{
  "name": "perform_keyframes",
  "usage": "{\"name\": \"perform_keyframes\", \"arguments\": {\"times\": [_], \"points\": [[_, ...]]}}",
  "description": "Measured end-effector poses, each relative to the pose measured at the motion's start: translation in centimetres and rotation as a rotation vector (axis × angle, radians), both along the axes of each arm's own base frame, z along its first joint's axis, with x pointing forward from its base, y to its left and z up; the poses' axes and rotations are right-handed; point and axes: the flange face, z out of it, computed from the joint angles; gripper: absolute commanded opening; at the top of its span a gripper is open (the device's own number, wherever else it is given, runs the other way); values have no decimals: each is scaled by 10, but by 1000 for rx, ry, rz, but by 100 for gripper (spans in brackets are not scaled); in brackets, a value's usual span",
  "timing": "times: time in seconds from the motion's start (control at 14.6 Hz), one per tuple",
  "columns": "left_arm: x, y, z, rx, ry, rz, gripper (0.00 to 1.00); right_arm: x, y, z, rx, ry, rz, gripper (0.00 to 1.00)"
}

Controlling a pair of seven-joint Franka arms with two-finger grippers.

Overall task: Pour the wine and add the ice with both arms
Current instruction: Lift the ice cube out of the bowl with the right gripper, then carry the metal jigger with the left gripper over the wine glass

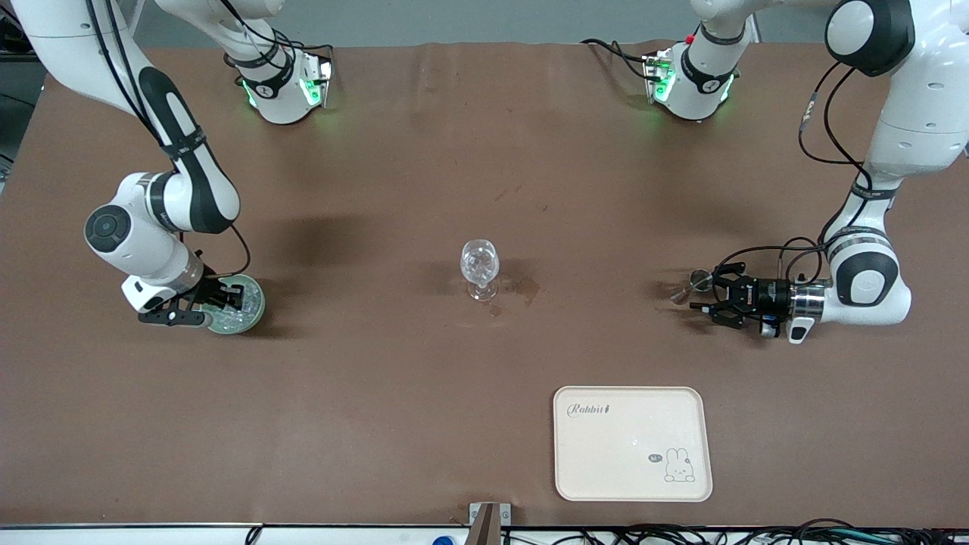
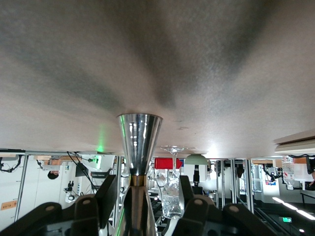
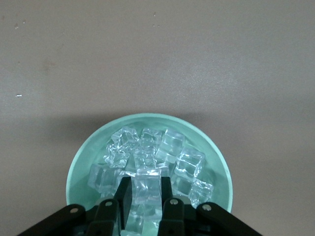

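Note:
A pale green bowl [image 1: 254, 304] heaped with ice [image 3: 170, 150] sits toward the right arm's end of the table. My right gripper [image 1: 219, 304] [image 3: 144, 183] reaches down into it, shut on one clear cube [image 3: 147, 189]. A clear stemmed glass [image 1: 479, 266] [image 2: 172, 196] stands upright mid-table. Toward the left arm's end stands a silver jigger [image 1: 700, 281] [image 2: 139, 135]. My left gripper [image 1: 702, 293] [image 2: 147, 184] lies level around its waist, open, with a gap showing on each side. No wine shows; the jigger's inside is hidden.
A cream tray [image 1: 632, 443] with a rabbit print lies nearer the front camera than the glass, toward the left arm's end. A dark wet stain [image 1: 525, 289] marks the brown cloth beside the glass. Both green-lit bases stand along the table's robot edge.

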Motion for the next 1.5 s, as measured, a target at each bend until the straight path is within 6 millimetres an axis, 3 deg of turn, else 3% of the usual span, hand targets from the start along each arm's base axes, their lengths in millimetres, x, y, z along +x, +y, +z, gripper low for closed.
{"name": "perform_keyframes", "arguments": {"times": [0.48,0.68,0.89,1.03,1.23,1.5], "points": [[-1,-3,-4,-9,6,5,32,4,0,4,-1,-12,-1,14],[-1,-3,-4,-10,8,4,22,12,-2,25,-2,-48,-2,13],[-2,-4,-6,-11,11,4,21,23,-6,79,-1,-24,-9,13],[-2,-4,-6,-12,13,4,19,30,-10,132,3,21,-14,13],[-3,-4,-7,-12,13,4,8,39,-11,214,7,68,-15,13],[0,-12,-5,-13,8,-10,1,41,-11,293,9,101,-14,13]]}}
